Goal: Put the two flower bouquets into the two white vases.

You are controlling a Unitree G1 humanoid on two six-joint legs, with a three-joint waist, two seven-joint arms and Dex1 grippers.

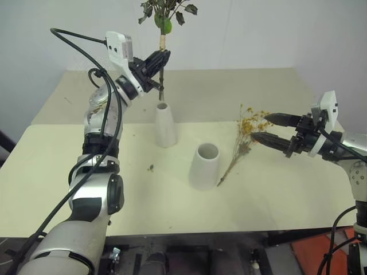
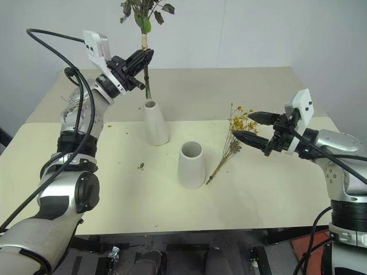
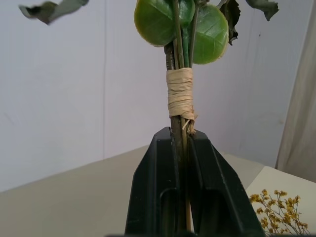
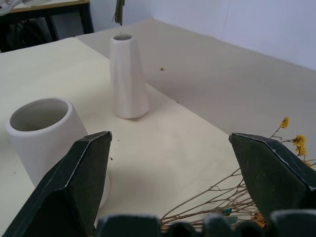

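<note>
My left gripper is shut on the stem of a bouquet with dark green leaves and a pale raffia tie. It holds the bouquet upright over the tall slim white vase, the stem's lower end just above the narrow mouth. The shorter, wide-mouthed white vase stands in front and to the right. Right of it, the yellow-orange bouquet lies flat on the table. Just to the right of its blossoms my right gripper hovers open, holding nothing, and both vases lie beyond it.
The vases stand on a cream table, with a beige tabletop butting against it behind. A small dark scrap lies left of the short vase. A white wall rises at the back. Something orange lies on the floor at the lower right.
</note>
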